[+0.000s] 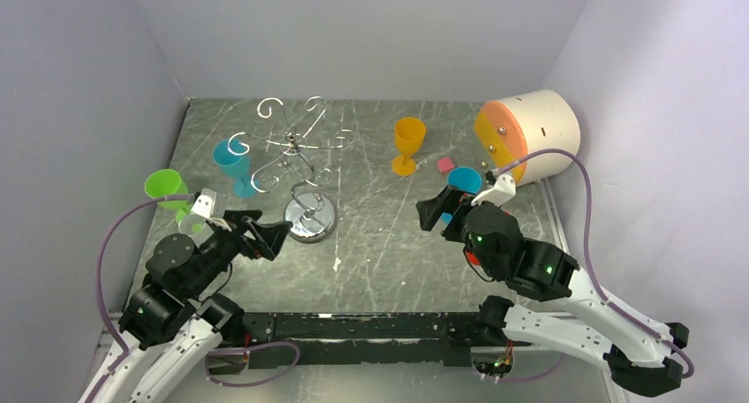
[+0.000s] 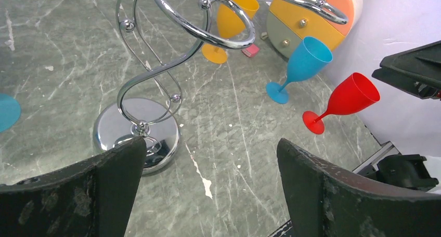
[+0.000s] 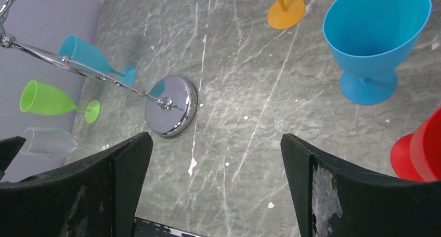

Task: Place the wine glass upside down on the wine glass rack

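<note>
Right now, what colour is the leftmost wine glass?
The wine glass is bright green; top view shows it best.

Wine glass rack (image 1: 310, 218) upright; orange glass (image 1: 409, 135) right of it.

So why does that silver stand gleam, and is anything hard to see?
Top view: soft, even light, the wine glass rack gleaming. Left wrist view: white glare streaks along its chrome. Right wrist view: the clear glass almost vanishes; the blue glass looms oversized.
</note>
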Motion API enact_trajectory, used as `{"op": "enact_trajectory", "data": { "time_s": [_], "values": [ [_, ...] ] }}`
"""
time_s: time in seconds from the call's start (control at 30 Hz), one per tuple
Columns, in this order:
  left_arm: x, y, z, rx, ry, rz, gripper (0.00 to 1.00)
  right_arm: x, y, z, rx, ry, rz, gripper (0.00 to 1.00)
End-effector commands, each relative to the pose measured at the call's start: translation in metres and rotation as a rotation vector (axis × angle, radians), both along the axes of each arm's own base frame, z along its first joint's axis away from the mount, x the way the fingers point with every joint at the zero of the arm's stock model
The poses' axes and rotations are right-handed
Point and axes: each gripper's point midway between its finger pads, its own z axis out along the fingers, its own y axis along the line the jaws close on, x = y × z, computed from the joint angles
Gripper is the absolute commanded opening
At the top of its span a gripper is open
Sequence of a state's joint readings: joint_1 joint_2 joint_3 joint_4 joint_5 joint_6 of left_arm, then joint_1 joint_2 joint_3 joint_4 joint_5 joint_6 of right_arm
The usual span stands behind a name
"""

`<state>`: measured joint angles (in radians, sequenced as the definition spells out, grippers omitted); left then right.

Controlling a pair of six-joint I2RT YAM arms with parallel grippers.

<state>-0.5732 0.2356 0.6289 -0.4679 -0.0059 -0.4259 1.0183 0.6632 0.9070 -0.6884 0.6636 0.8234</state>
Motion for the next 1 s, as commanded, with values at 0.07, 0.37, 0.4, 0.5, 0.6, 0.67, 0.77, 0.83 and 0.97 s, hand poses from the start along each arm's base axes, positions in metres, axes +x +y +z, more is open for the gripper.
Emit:
{"op": "enact_trajectory", "data": {
  "time_s": [0.07, 0.37, 0.4, 0.5, 0.6, 0.67, 0.77, 0.83, 0.97],
  "values": [
    [-0.003, -0.002, 0.008, -0.007, -0.02, -0.02, 0.99, 0.003, -0.005, 0.003, 0.008, 0.003, -0.048, 1.0],
    [-0.004, -0.001, 0.007, -0.006, -0.021, -0.018, 0.99, 0.013, -0.025, -0.006, -0.038, 0.038, -0.221, 0.98],
    [-0.003, -0.001, 0.007, -0.006, -0.021, -0.016, 0.99, 0.014, -0.029, -0.005, -0.053, 0.041, -0.25, 0.97],
    [-0.003, -0.001, 0.007, -0.005, -0.015, -0.011, 0.99, 0.02, -0.04, -0.004, -0.119, 0.061, -0.346, 0.92],
    [-0.003, -0.001, 0.007, -0.007, -0.015, -0.011, 0.99, 0.02, -0.056, -0.01, -0.209, 0.109, -0.481, 0.88],
    [-0.003, 0.0, 0.007, -0.01, -0.018, -0.01, 0.99, 0.019, -0.066, -0.011, -0.273, 0.123, -0.553, 0.85],
    [-0.004, 0.001, 0.008, -0.014, -0.023, -0.008, 0.99, 0.024, -0.079, -0.016, -0.283, 0.169, -0.611, 0.74],
    [-0.004, 0.001, 0.009, -0.015, -0.026, -0.009, 0.99, 0.028, -0.092, -0.019, -0.265, 0.201, -0.648, 0.63],
    [-0.005, 0.001, 0.009, -0.014, -0.027, -0.011, 0.99, 0.038, -0.113, -0.028, -0.261, 0.254, -0.675, 0.57]
  ]
}}
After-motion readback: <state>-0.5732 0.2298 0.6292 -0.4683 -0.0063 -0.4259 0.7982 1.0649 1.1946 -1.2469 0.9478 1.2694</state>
